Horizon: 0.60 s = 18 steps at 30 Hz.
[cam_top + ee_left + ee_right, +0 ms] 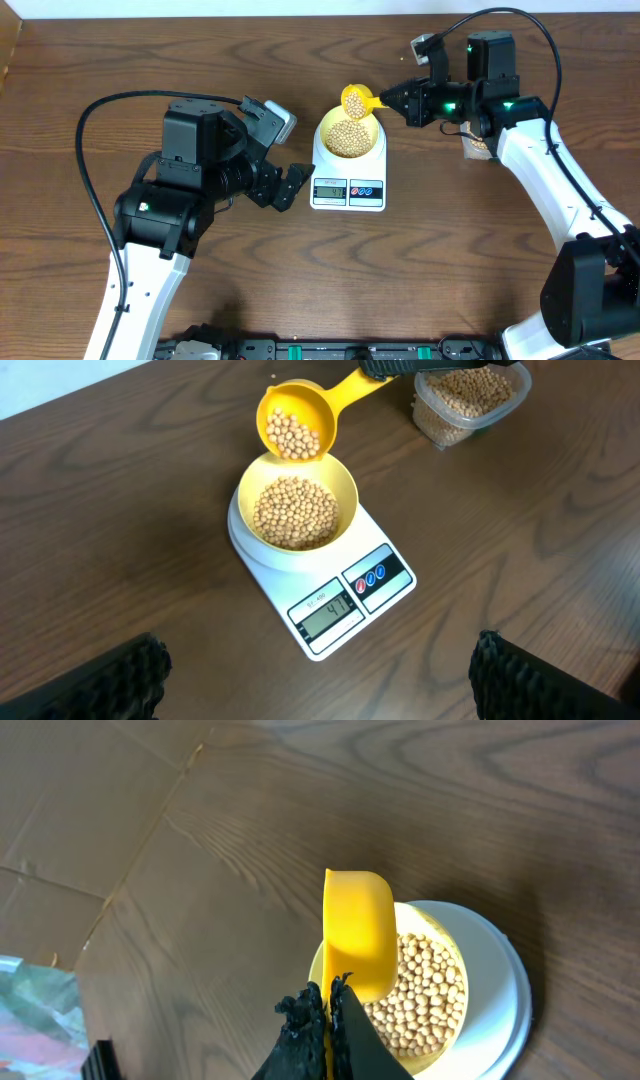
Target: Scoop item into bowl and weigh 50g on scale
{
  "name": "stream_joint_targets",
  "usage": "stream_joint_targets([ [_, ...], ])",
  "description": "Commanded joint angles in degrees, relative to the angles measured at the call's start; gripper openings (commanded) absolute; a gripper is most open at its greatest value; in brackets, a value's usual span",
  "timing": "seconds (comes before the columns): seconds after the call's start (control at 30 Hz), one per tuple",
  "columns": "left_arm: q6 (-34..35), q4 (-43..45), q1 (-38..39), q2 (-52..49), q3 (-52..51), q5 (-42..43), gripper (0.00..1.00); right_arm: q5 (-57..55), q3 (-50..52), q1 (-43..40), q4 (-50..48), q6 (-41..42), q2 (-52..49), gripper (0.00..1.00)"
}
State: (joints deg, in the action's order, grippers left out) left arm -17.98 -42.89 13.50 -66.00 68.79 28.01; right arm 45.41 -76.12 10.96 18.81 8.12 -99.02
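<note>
The scale [348, 192] lies flat on the table [450, 260], between the two arms. The bowl [343, 482] stands on the platform of the scale, at the end away from the display. The beans [295, 513] fill the lower part of the bowl. In the left wrist view the display appears to read 47.

The right jaws are closed on the handle of the yellow scoop [345, 390]. The scoop is tilted, with its cup over the far rim of the bowl and its mouth turned toward the bowl. A small quantity of beans lies inside the cup. The right wrist view shows the back of the cup above the bowl's edge, with the handle clamped between the two black fingers [300, 1020].

The left jaws are fully open and hold nothing. They are held high above the table, to the left of the scale, and do not touch it.

A clear plastic tub [430, 425] of beans stands on the table to the right of the scale, near the right arm.
</note>
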Motion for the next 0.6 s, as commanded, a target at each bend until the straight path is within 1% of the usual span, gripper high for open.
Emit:
stream_joint_targets([
  [0.0, 0.1, 0.0, -0.3, -0.2, -0.3, 0.5, 0.98, -0.1, 0.1, 0.2, -0.2, -3.3, -0.3, 0.01],
  [0.3, 0.1, 0.0, -0.3, -0.2, -0.3, 0.5, 0.98, -0.1, 0.1, 0.2, -0.2, -4.4, -0.3, 0.01],
  [0.57, 0.1, 0.0, -0.3, -0.2, -0.3, 0.5, 0.98, -0.1, 0.1, 0.4, -0.2, -10.7, -0.3, 0.01],
])
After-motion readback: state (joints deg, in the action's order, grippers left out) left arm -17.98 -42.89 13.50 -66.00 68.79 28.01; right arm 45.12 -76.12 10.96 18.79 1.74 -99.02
